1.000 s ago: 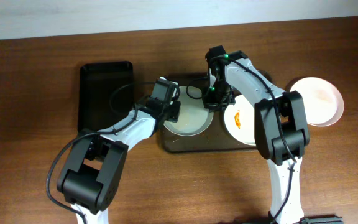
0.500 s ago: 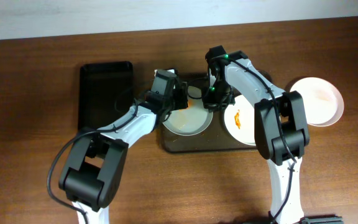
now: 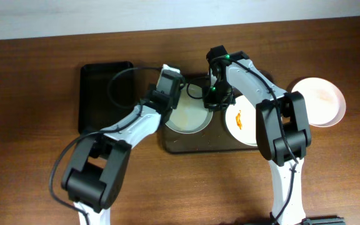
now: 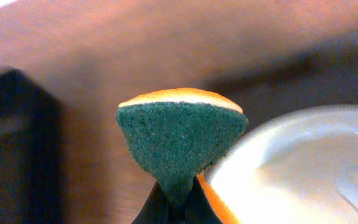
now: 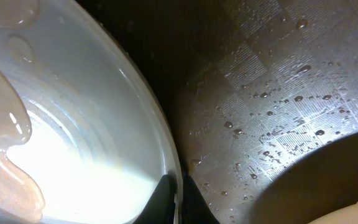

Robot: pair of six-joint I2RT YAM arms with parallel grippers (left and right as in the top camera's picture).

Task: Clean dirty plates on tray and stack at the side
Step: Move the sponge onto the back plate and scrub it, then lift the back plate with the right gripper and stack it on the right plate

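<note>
The dark brown tray (image 3: 195, 145) holds two white plates. The left plate (image 3: 189, 120) still has a wet tan smear; the right plate (image 3: 239, 123) has an orange smear. A third plate (image 3: 320, 101), with a faint smear, lies on the table at the right. My left gripper (image 3: 170, 94) is shut on a green and orange sponge (image 4: 180, 142) at the left plate's (image 4: 309, 168) far-left edge. My right gripper (image 3: 212, 100) is shut on the left plate's rim (image 5: 166, 168), one finger inside and one outside (image 5: 178, 199). The tray's wet textured floor (image 5: 278, 81) shows beside it.
A smaller black tray (image 3: 105, 94) lies at the left and shows in the left wrist view (image 4: 11, 143). The wooden table (image 3: 36, 75) runs to a pale back edge at the top. Cables loop over the trays near the left wrist.
My left gripper with the sponge has moved from the plate's left side toward its far-left rim. The right gripper has held its grip on the rim.
</note>
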